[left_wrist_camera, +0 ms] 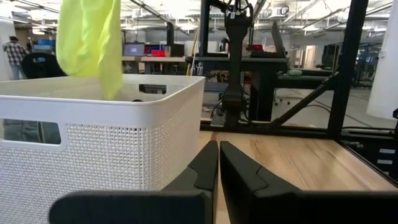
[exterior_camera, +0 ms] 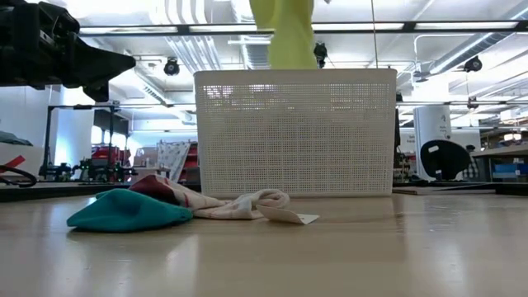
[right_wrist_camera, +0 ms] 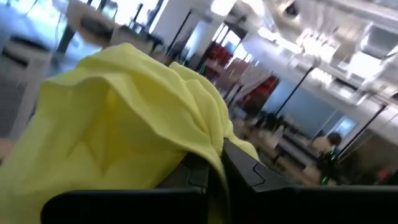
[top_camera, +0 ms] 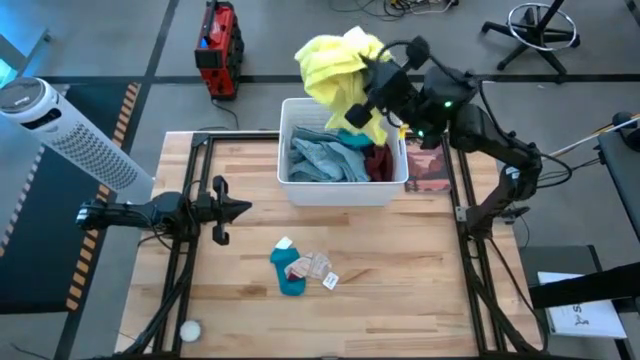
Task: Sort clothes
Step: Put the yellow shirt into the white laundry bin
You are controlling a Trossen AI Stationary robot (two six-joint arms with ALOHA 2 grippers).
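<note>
The right end effector (top_camera: 372, 82) is clamped on a neon yellow fabric garment (top_camera: 335, 72), holding it above the back edge of a white perforated plastic basket (top_camera: 344, 191) containing blue-grey denim (top_camera: 320, 158) and maroon (top_camera: 380, 163) clothes. The left end effector (top_camera: 236, 209), fingers closed and empty, hovers over the wooden worktop (top_camera: 400, 280) left of the basket. A teal garment (top_camera: 288, 270) and a pale patterned piece (top_camera: 318, 266) lie in front.

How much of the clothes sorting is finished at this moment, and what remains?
Done: a blue-grey denim piece and a maroon garment lie in the white basket. In hand: the right pincer holds the neon yellow garment above the basket's far edge. Left: the teal garment and the pale patterned piece lie on the table. The left pincer waits shut, left of the basket.
</note>
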